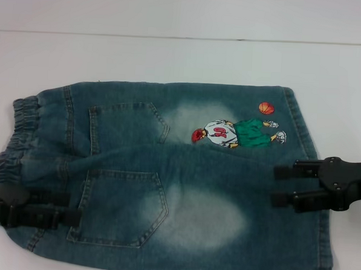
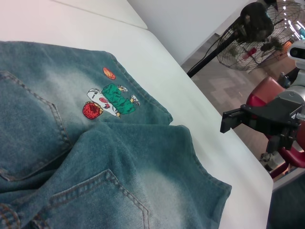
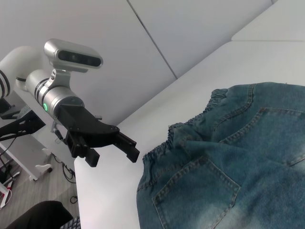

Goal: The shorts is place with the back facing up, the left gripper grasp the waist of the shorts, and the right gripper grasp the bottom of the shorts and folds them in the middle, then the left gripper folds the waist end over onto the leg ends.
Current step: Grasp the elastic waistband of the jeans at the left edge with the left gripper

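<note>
Shorts [image 1: 166, 182] lay flat on the white desk [image 1: 172, 56], back side up, spanning most of its near half. Waist [image 1: 20, 126] pointed toward the desk's left edge, leg ends [image 1: 314, 178] toward the right edge. This layout put each end within reach of the arm meant to take it.

Left gripper [image 1: 58, 208] hovered at the near-left corner of the garment, just below the waist band, fingers fully open and nothing between them. The right wrist view showed it off the cloth, above the desk's left edge. Right gripper [image 1: 282, 184] sat over the hem end on the right, fingers spread wide apart, empty. Judged: both were lined up for the opening grasp, not yet closed.

Material: mid-weight blue denim, faded to pale patches on each leg. Waist elastic, gathered into tight ruffles. Two back pockets [image 1: 123, 207], five-sided, double-stitched in tan thread. Hems straight and stitched. Embroidered basketball player [image 1: 238, 133] with orange ball [image 1: 266, 107] near the far-right corner, raised thread surface. A soft ridge ran along the centre seam, so the cloth was not fully flat there.
</note>
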`<move>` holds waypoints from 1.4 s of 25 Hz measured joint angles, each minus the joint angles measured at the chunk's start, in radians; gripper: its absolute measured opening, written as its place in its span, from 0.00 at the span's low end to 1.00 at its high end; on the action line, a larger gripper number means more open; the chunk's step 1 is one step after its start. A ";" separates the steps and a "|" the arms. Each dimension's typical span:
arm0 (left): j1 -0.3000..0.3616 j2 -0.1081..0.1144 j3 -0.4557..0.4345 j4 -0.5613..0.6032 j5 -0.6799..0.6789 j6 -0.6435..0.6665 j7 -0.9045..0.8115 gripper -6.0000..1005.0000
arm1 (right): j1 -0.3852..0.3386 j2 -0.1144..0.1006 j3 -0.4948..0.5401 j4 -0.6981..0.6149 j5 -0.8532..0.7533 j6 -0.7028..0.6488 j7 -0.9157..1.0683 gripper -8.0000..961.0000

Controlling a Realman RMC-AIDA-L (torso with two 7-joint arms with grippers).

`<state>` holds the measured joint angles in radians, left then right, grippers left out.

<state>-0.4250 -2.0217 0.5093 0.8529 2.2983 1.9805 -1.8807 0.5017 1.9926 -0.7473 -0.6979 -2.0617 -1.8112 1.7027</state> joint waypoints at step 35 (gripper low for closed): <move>-0.124 0.090 -0.050 0.115 0.397 -0.096 -0.650 0.83 | 0.020 0.004 -0.011 0.011 -0.001 0.035 -0.036 0.94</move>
<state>-0.5493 -1.9320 0.4590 0.9682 2.6953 1.8849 -2.5308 0.5216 1.9968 -0.7584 -0.6871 -2.0625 -1.7765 1.6666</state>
